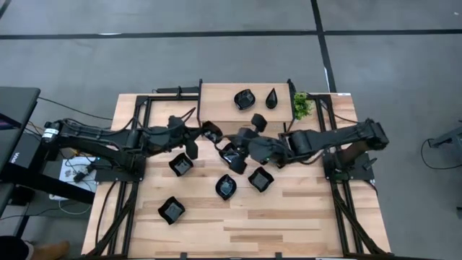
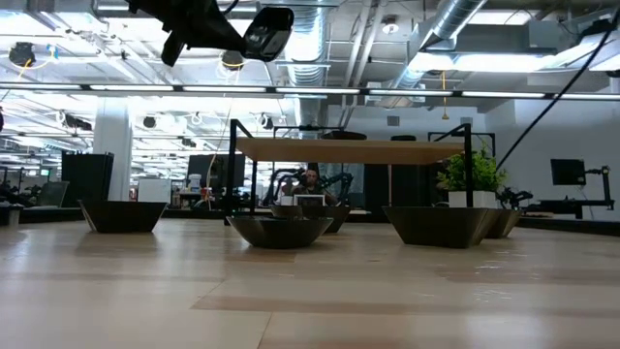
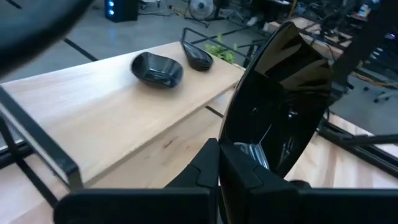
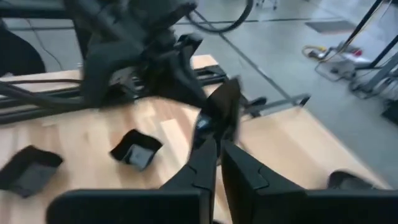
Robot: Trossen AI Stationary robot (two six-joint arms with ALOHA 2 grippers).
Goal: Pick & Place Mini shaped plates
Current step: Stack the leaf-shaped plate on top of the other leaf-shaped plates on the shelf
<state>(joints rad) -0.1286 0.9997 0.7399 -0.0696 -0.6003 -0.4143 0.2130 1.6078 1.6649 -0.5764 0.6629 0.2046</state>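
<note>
Black glossy plate (image 3: pixel 280 106) clamped edge-on in left gripper (image 1: pixel 209 132) near the raised shelf (image 1: pixel 216 97), right gripper (image 4: pixel 217 152) empty — more dishes (image 1: pixel 226 186) scattered on wooden table (image 1: pixel 289 217).

Bright overhead light, blurred wrist views

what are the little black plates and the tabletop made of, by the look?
Mini shaped plates: a hard, glossy black material, probably glazed ceramic or moulded plastic. The one held in the left pincer mirrors the room in sharp reflections; the look alone doesn't settle which.
Tabletop: light wood in glued strips, butcher-block style, with visible grain and plank seams, and a satin sheen in the low view.
</note>
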